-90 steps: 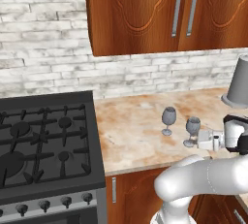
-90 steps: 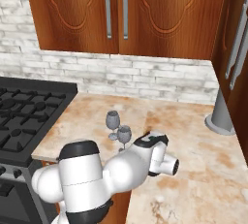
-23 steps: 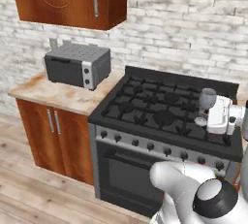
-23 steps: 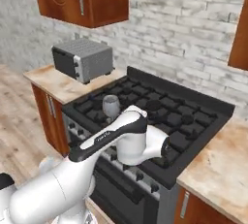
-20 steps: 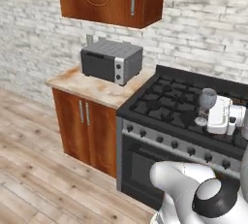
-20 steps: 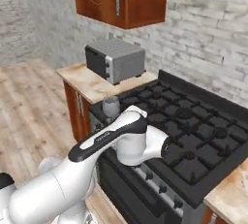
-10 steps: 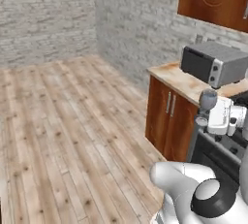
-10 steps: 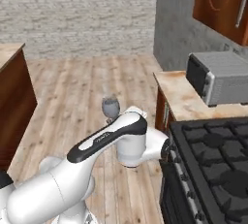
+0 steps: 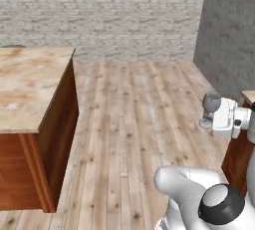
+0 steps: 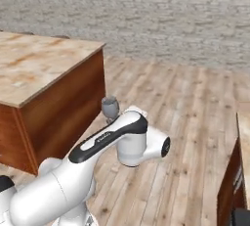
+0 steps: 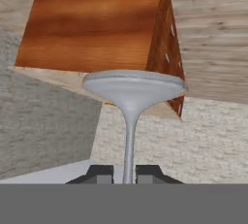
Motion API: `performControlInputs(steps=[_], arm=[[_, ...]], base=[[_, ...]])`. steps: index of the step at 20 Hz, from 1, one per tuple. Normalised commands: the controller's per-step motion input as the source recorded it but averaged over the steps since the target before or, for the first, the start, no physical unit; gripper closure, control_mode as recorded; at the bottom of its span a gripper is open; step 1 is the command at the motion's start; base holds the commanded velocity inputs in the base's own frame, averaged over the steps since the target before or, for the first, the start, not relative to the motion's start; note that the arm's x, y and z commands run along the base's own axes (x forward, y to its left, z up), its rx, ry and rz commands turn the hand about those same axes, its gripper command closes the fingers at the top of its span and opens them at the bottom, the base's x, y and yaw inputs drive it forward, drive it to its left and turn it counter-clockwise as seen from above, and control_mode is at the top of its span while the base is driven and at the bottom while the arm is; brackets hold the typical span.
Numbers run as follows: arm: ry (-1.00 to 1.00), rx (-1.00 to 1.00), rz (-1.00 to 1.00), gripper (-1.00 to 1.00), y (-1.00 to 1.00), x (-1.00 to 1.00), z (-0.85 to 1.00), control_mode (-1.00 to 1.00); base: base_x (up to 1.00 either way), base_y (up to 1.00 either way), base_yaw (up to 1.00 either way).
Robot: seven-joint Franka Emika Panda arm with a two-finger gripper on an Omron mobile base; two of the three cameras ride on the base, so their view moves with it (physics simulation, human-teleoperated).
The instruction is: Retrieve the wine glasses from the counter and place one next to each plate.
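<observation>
My gripper (image 9: 215, 118) is shut on the thin stem of one wine glass (image 9: 211, 104), which it holds upright at the right of the left base view. From the right base the same wine glass (image 10: 110, 106) stands just above my white forearm. In the hand view the stem runs down between my gripper's (image 11: 124, 173) two dark fingertips, and the round foot of the wine glass (image 11: 131, 88) is seen nearly edge-on at the top of the stem. A corner of the counter (image 9: 248, 95) shows at the right edge. The plates are out of view.
A large island (image 9: 31, 85) with a mottled beige top and reddish wood sides stands at the left, seen also as the island (image 10: 45, 61) from the right base. Wood plank floor (image 9: 134, 114) lies open between it and the counter cabinet (image 10: 241, 146). A brick wall closes the back.
The whole picture has swung from the stove and toaster oven to open floor and the island, so the base has turned. The glass stays in my gripper, in the same place relative to the arm.
</observation>
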Motion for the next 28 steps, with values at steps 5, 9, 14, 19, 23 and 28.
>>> performControlInputs(steps=[5,9,14,19,23,28], arm=[[0.00,0.00,0.00,1.00,0.00,0.00,0.00,1.00],[0.00,0.00,0.00,1.00,0.00,0.00,0.00,1.00],[0.00,0.00,0.00,1.00,0.00,0.00,0.00,1.00],[0.00,0.00,0.00,1.00,0.00,0.00,0.00,1.00],[0.00,0.00,0.00,1.00,0.00,0.00,0.00,1.00],[0.00,0.00,0.00,1.00,0.00,0.00,0.00,1.00]], base=[[1.00,-0.08,0.62],[1.00,-0.29,0.46],[1.00,-0.68,0.24],[1.00,-0.81,0.10],[1.00,-0.80,0.09],[1.00,-0.79,0.10]])
